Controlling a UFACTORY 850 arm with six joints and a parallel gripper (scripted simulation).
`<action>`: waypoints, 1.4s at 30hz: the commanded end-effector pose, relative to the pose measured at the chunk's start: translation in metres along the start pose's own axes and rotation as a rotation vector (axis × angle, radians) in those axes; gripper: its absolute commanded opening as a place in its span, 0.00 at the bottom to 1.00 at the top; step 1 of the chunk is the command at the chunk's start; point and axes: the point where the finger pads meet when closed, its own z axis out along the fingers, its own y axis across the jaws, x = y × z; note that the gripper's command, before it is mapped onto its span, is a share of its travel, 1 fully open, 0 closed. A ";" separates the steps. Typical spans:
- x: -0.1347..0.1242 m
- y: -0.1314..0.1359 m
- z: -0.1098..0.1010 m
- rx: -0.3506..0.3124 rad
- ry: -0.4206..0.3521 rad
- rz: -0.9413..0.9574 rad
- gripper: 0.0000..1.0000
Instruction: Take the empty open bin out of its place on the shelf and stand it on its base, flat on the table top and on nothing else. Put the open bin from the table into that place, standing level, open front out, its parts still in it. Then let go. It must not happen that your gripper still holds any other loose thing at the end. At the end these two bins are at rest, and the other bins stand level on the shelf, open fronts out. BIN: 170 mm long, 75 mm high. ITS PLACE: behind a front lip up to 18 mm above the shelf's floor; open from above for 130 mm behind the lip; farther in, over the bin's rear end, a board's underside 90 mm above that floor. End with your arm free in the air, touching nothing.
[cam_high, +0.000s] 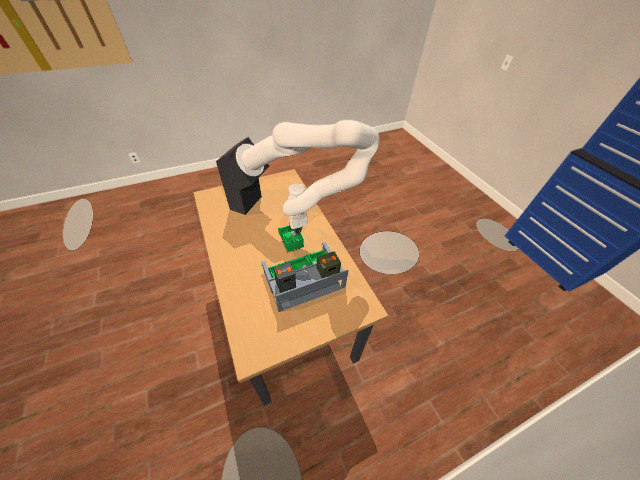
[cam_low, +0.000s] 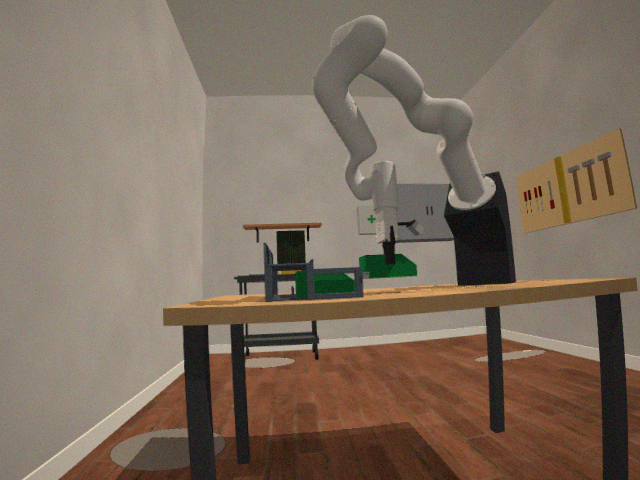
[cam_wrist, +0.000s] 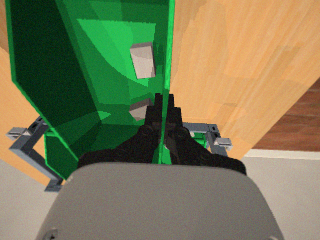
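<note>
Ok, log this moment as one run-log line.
phase: carrying loaded bin toward shelf | gripper: shut on green bin side wall | bin: off table, grey parts inside | shelf: on table

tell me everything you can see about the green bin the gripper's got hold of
The green bin looks like glossy plastic, open-topped, with thin walls. Two small grey blocks lie inside it. The gripper is shut on one side wall, a black finger on either face of the thin edge. In the exterior view the bin hangs roughly level above the table, touching nothing else, just short of the grey shelf, which already holds other green bins.
</note>
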 end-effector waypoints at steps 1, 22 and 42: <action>0.000 0.000 0.010 0.000 0.000 0.000 0.00; 0.000 0.000 0.043 0.000 0.000 0.000 0.00; 0.000 0.000 0.045 0.000 0.000 0.000 0.00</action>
